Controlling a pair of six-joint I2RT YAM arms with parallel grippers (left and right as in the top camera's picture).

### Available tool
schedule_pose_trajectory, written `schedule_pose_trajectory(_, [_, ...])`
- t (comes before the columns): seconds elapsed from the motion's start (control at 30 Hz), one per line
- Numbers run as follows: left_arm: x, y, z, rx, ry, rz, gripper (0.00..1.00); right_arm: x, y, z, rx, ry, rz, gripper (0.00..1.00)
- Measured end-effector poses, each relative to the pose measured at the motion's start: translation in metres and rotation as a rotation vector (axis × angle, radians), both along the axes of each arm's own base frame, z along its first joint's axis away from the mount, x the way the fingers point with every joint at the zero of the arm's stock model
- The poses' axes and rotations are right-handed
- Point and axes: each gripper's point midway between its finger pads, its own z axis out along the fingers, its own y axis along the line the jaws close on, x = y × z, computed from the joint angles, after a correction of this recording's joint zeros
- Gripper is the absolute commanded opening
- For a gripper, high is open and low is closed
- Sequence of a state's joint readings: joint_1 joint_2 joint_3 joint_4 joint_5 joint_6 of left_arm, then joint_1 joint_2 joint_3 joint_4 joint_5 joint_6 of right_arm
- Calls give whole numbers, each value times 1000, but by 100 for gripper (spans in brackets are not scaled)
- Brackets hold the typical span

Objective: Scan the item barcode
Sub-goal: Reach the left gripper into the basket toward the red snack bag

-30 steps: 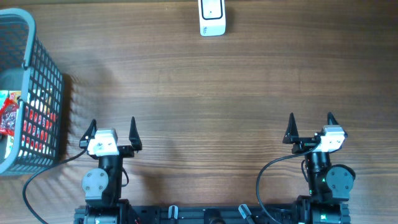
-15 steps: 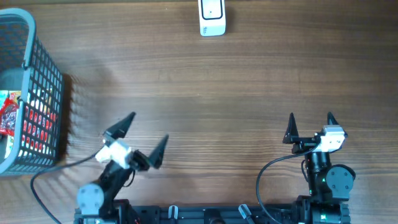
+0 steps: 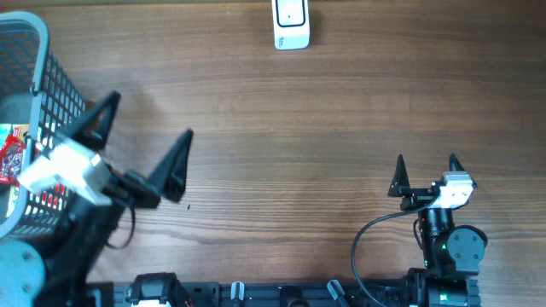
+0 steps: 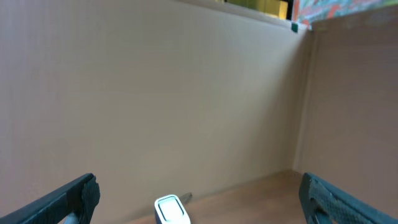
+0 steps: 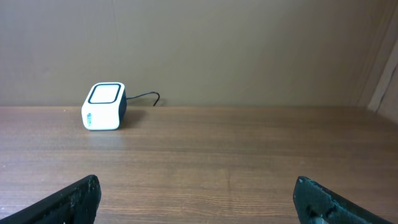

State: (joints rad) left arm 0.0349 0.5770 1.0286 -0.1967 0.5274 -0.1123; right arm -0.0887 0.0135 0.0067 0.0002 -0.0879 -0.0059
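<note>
The white barcode scanner (image 3: pixel 291 24) stands at the table's far edge, a dark cable behind it; it also shows as the scanner (image 5: pixel 104 106) and, low in the left wrist view, the scanner (image 4: pixel 169 210). Red and colourful packaged items (image 3: pixel 12 159) lie in the grey mesh basket (image 3: pixel 66 102) at the left. My left gripper (image 3: pixel 145 124) is raised high beside the basket, open and empty, one fingertip over the basket wall. My right gripper (image 3: pixel 425 167) rests open and empty at the near right.
Brown cardboard walls close off the back and right sides (image 4: pixel 186 93). The left gripper (image 4: pixel 199 183) and right gripper (image 5: pixel 196 186) have only bare wood or wall between their fingers.
My left arm has lifted off its rest and swung left toward the basket, tilting as it rose. The right arm has not moved.
</note>
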Motion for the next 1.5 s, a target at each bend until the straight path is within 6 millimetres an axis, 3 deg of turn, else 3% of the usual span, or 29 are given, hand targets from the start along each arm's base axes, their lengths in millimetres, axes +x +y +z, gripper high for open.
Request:
schedule_pose_trajectory(0.1, [25, 12, 22, -13, 12, 71, 100, 0, 0, 0, 0, 0, 0, 100])
schedule_pose_trajectory(0.17, [53, 44, 32, -50, 76, 259, 100, 0, 0, 0, 0, 0, 0, 100])
schedule_pose_trajectory(0.33, [85, 109, 80, -66, 256, 632, 100, 0, 0, 0, 0, 0, 0, 100])
schedule_pose_trajectory(0.37, [91, 135, 96, -70, 282, 765, 100, 0, 0, 0, 0, 0, 0, 100])
schedule_pose_trajectory(0.4, [95, 160, 98, -66, 325, 879, 100, 0, 0, 0, 0, 0, 0, 100])
schedule_pose_trajectory(0.47, [106, 217, 82, -83, 434, 1098, 100, 0, 0, 0, 0, 0, 0, 100])
schedule_pose_trajectory(0.53, [100, 293, 42, -175, 568, 1339, 100, 0, 0, 0, 0, 0, 0, 100])
schedule_pose_trajectory(0.57, [93, 320, 25, -208, 624, 1420, 100, 0, 0, 0, 0, 0, 0, 100])
schedule_pose_trajectory(0.63, [78, 362, -6, -271, 718, 1534, 100, 0, 0, 0, 0, 0, 0, 100])
schedule_pose_trajectory(0.7, [66, 386, -23, -325, 768, 1577, 100, 0, 0, 0, 0, 0, -1, 99])
schedule_pose_trajectory(0.77, [58, 394, -32, -360, 803, 1582, 100, 0, 0, 0, 0, 0, 0, 100])
schedule_pose_trajectory(0.83, [51, 405, -54, -408, 885, 1605, 100, 0, 0, 0, 0, 0, 0, 100])
schedule_pose_trajectory(0.93, [56, 429, -118, -444, 1103, 1614, 100, 0, 0, 0, 0, 0, 0, 100])
schedule_pose_trajectory(0.97, [66, 435, -160, -466, 1241, 1567, 100, 0, 0, 0, 0, 0, -1, 100])
schedule_pose_trajectory(1.07, [87, 435, -223, -514, 1428, 1449, 100, 0, 0, 0, 0, 0, 0, 100])
schedule_pose_trajectory(1.2, [92, 424, -264, -553, 1585, 1360, 100, 0, 0, 0, 0, 0, 0, 100])
schedule_pose_trajectory(1.5, [79, 406, -318, -568, 1822, 1294, 100, 0, 0, 0, 0, 0, 0, 100])
